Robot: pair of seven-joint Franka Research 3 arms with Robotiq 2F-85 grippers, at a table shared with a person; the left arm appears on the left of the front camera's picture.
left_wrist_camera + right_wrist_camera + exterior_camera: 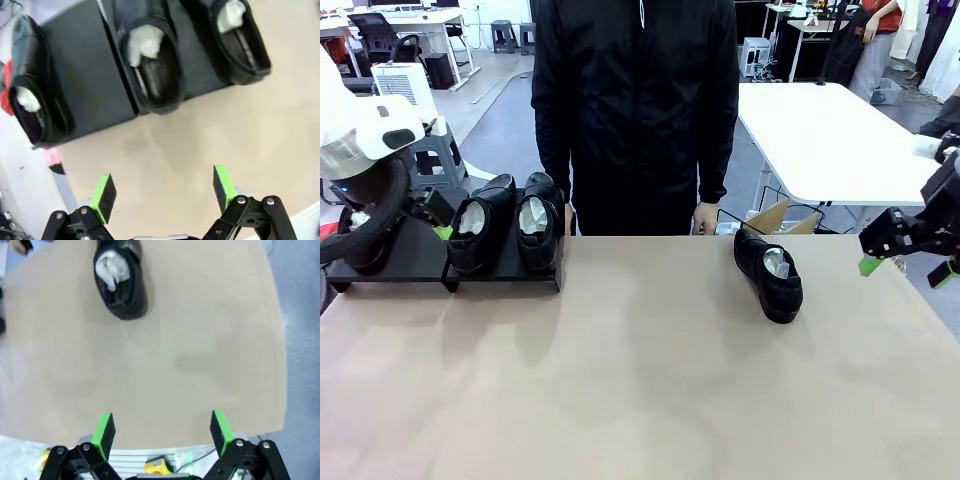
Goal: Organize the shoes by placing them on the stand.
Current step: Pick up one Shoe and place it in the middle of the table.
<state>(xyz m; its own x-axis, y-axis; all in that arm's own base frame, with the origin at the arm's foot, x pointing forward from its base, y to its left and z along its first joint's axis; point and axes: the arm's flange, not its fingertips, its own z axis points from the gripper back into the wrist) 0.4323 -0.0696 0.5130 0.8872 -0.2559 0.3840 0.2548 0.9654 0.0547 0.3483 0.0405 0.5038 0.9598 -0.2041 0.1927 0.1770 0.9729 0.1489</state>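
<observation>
Green pads [103, 196] of the left gripper [163, 192] are seen spread wide, nothing held between them, bare tan tabletop [200, 145] beneath. Just beyond the fingertips, the black stand [95, 82] is seen carrying three dress shoes [152, 60], white paper stuffing showing in each. Right gripper [162, 432] fingers are likewise spread and empty above the table's near edge. Well ahead of them, the fourth shoe [121, 280] lies alone on the tabletop, apart from the stand. A person in a black jacket [635, 100] is noted at the far side.
</observation>
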